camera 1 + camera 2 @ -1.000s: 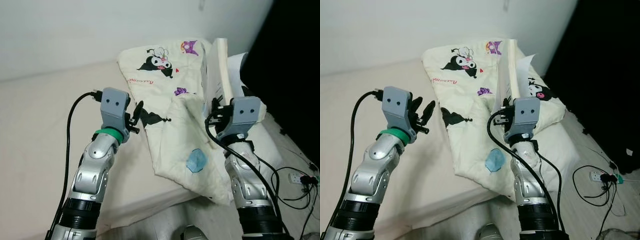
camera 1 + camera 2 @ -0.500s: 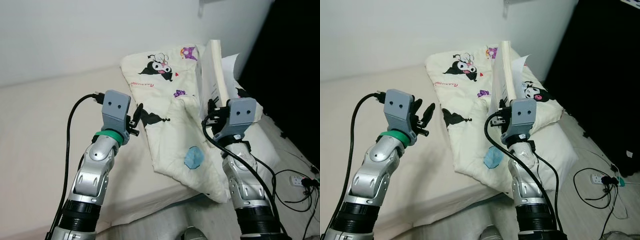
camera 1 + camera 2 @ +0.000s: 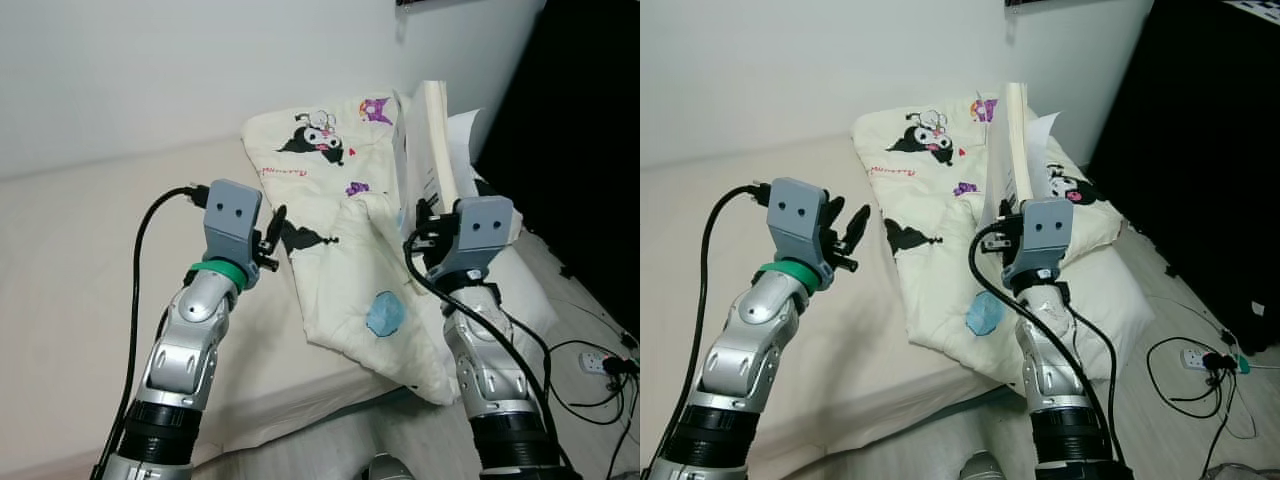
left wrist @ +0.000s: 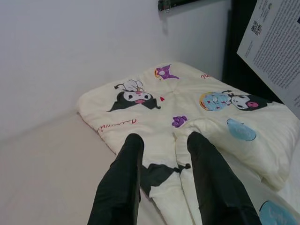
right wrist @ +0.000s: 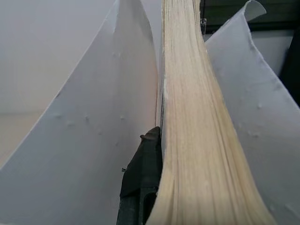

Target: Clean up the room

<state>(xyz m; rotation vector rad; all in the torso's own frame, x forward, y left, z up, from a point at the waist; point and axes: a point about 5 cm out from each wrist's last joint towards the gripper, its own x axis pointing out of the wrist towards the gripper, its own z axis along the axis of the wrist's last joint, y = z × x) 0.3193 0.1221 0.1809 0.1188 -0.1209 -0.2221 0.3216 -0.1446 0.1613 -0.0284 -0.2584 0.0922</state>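
Carrying step of the room tidy-up, judged from the scene. Your right hand (image 3: 1018, 222) is closed on a thick paperback book (image 3: 1018, 150) and holds it upright, spine end down, above the cartoon-print comforter (image 3: 330, 200) that lies crumpled at the head of the bed (image 3: 80, 260). In the right wrist view one black finger (image 5: 143, 173) presses flat against the block of cream pages (image 5: 197, 140), while the loose covers fan away on either side; the second finger is hidden behind the pages. The book rises straight out of the hand, leaning slightly toward the wall (image 3: 150, 70), and touches nothing else.

Your left hand (image 4: 161, 180) hovers empty over the bare sheet left of the comforter with its fingers parted, a little above the fabric and well apart from the book.

The next move probably calls for a place to put the book down; the comforter just below can serve, so you need not turn or walk first. Keep the grip firm, since the covers flap freely and the pages could slide. Mind the power strip (image 3: 1193, 352) and black cables (image 3: 1200, 395) on the floor beside the bed, to your right.
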